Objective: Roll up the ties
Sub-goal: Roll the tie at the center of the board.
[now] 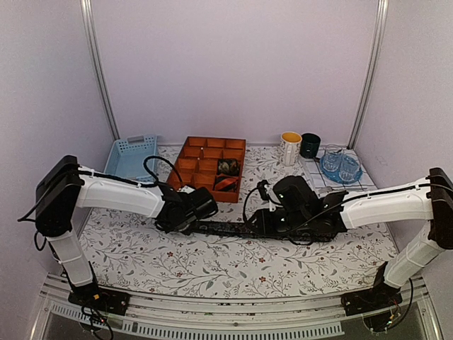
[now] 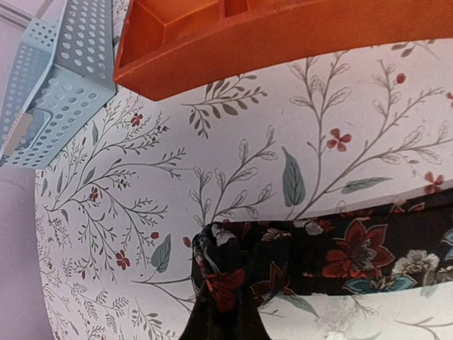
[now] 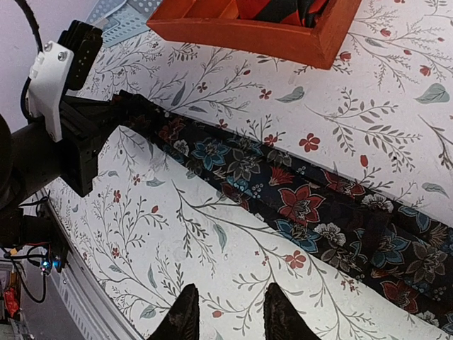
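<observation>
A dark floral tie (image 1: 233, 229) lies as a long flat strip across the middle of the table. My left gripper (image 1: 192, 221) is shut on its left end. In the left wrist view that end (image 2: 233, 262) is folded over between the closed fingers (image 2: 228, 304), and the strip runs off to the right. My right gripper (image 3: 226, 315) hangs open over bare tablecloth just beside the tie (image 3: 297, 202), with nothing between its fingertips. Two rolled ties sit in the orange tray: a dark one (image 1: 228, 167) and a red-and-black one (image 1: 226, 184).
The orange compartment tray (image 1: 195, 166) stands behind the tie, with a light blue perforated basket (image 1: 131, 156) to its left. At the back right are a white mug (image 1: 290, 147), a dark mug (image 1: 310, 145) and glass cups on a blue plate (image 1: 340, 168).
</observation>
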Motion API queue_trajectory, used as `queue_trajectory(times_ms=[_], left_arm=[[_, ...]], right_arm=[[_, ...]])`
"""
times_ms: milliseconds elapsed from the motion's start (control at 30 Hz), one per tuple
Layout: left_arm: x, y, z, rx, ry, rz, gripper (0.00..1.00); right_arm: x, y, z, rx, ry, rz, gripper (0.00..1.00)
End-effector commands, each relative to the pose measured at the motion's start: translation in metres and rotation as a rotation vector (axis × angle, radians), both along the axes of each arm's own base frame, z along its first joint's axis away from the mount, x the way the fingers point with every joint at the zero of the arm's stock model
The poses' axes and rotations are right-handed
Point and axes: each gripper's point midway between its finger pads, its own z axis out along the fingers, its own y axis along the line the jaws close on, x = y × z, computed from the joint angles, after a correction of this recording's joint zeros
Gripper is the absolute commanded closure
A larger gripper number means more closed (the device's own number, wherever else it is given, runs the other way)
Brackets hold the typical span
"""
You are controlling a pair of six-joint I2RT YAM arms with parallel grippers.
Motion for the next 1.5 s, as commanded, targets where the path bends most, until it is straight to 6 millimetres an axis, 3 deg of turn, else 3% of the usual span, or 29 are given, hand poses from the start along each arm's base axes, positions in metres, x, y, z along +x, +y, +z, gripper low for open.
queue_trajectory(times_ms=[0, 467, 1033, 1467], left_arm=[[0.001, -0.028, 0.0, -0.049, 0.003, -0.054, 0.96], [0.0, -0.064, -0.012, -0.142, 0.047, -0.131, 0.72], [-0.001, -0.092, -0.024, -0.26, 0.076, -0.18, 0.55], [-0.001, -0.085, 0.015, -0.325, 0.003, -0.168, 0.35]], right_arm=[[-0.001, 0.01, -0.017, 0.015, 0.049, 0.016, 0.69], [-0.001, 0.008, -0.032, -0.008, 0.073, 0.013, 0.69], [0.003, 0.003, -0.027, -0.009, 0.059, -0.005, 0.69], [0.009, 0.003, -0.015, 0.002, 0.031, -0.016, 0.69]])
